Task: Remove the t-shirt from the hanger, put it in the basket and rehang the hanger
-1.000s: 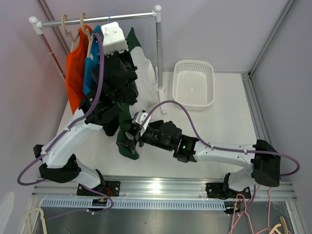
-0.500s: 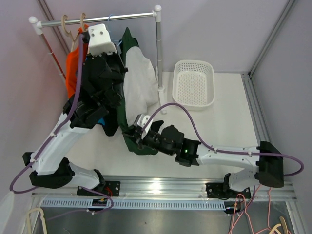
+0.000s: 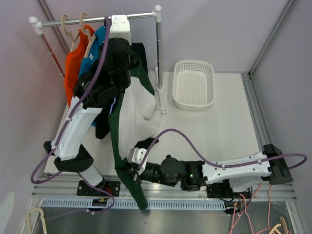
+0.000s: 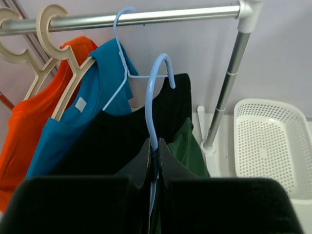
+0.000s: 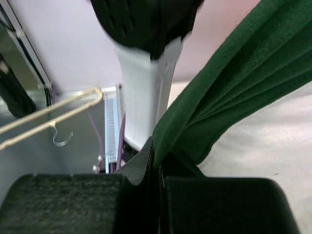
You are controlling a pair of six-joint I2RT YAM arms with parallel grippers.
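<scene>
Top view: the dark green t-shirt point(image 3: 115, 131) stretches from the left gripper point(image 3: 120, 30) at the rail point(image 3: 141, 16) down to the right gripper point(image 3: 127, 168) near the table's front edge.

Left wrist: the fingers pinch the light blue hanger point(image 4: 152, 102), whose hook sits below the rail.

Right wrist: the fingers clamp a fold of the t-shirt.

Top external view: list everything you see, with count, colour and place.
green t-shirt: 1, dark green, stretched from held hanger to table's near edge
wire hangers: 2, light blue, one held below rail, one on it
orange t-shirt: 1, orange, rail's left
blue t-shirt: 1, blue, beside orange
beige hangers: 2, beige, on rail
rail: 1, silver, far side
basket: 1, white, table's far right
left end effector: black, gripping hanger
right end effector: black, gripping t-shirt
</scene>
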